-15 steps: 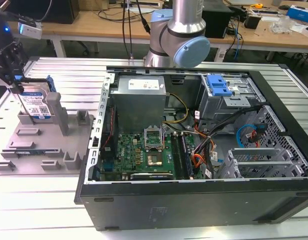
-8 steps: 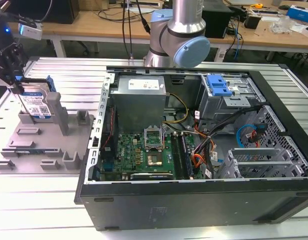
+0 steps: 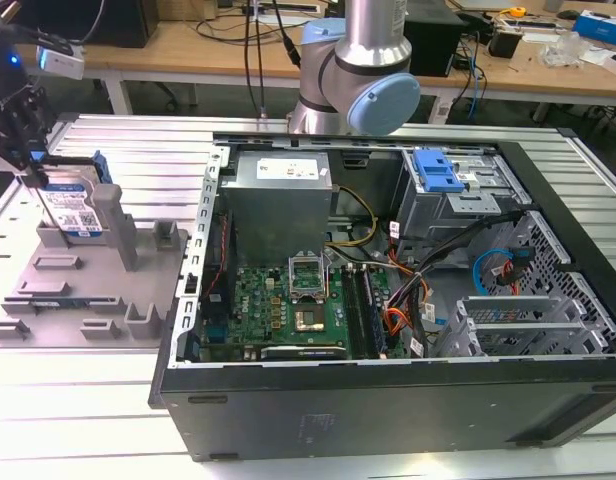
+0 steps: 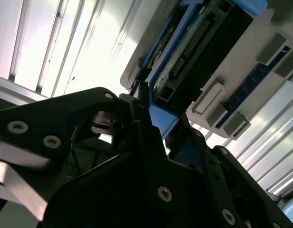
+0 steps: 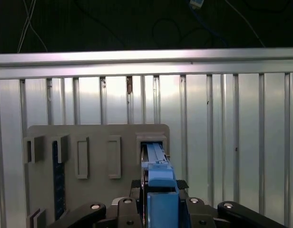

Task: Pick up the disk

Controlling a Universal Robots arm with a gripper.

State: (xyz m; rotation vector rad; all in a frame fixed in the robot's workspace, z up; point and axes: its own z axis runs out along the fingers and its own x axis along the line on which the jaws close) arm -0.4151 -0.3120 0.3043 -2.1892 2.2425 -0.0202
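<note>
— Where is the disk (image 3: 76,207) right now?

— It stands on edge in the grey fixture tray (image 3: 58,290), at the tray's far corner, near the exterior view's left edge of the ribbed metal tabletop (image 3: 78,390). Its blue-and-white label faces the camera in that view, and a blue side rail (image 3: 101,168) runs along its edge. A grey post (image 3: 120,225) of the tray rises just beside it.

— And the gripper (image 3: 26,150)?

— It is down on the disk from above. In the first wrist view the black fingers (image 5: 125,209) sit on both sides of the blue rail (image 5: 159,187), clamped against the disk's narrow edge. The second wrist view shows the same grip: the dark fingers (image 4: 137,118) meet the blue rail (image 4: 161,116), with the disk's connector end (image 4: 194,45) beyond them.

— Is the disk lifted clear of the tray?

— I cannot tell. In the exterior view its lower edge is at the tray's slot, with no clear gap.

— What else is on the tabletop?

— An open computer case (image 3: 388,300) lies on its side beside the tray, its motherboard (image 3: 288,310) exposed, a bright blue bracket (image 3: 436,170) at its far end. The arm's base (image 3: 353,70) rises behind the case.
</note>
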